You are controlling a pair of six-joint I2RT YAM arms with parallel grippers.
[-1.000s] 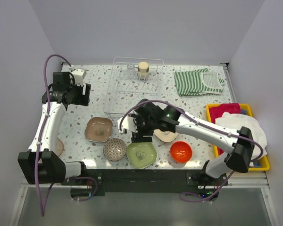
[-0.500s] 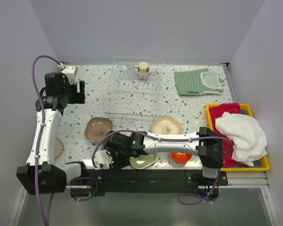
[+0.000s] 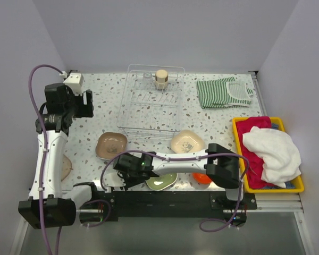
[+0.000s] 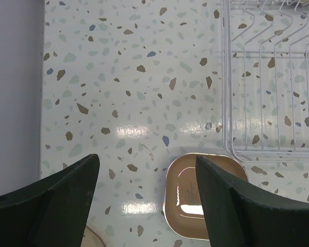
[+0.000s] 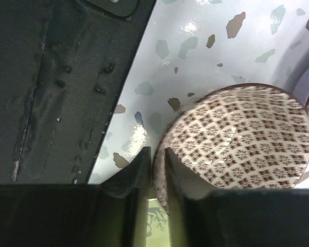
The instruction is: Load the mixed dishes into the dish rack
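My right gripper (image 5: 157, 164) is shut on the near rim of the grey patterned bowl (image 5: 242, 134), one finger inside it and one outside. A strip of the green plate (image 5: 157, 226) shows below the jaws. From above, the right gripper (image 3: 128, 171) lies low at the front left and covers the bowl. The green plate (image 3: 162, 181) and the orange-red bowl (image 3: 201, 178) peek out under that arm. The brown plate (image 3: 111, 145) and cream plate (image 3: 187, 142) lie before the dish rack (image 3: 151, 103). My left gripper (image 4: 147, 159) hangs open over bare table, behind and left of the brown plate (image 4: 188, 200), holding nothing.
A small cup (image 3: 161, 78) stands in the far end of the rack. A striped green cloth (image 3: 223, 93) lies at the back right, and a yellow tray (image 3: 295, 186) of cloths sits at the right edge. A pale round plate (image 3: 67, 166) lies behind the left arm.
The right arm swung from the table's middle down to the front left, and its jaws went from open to shut on the patterned bowl's rim. The left arm drew back slightly to the left.
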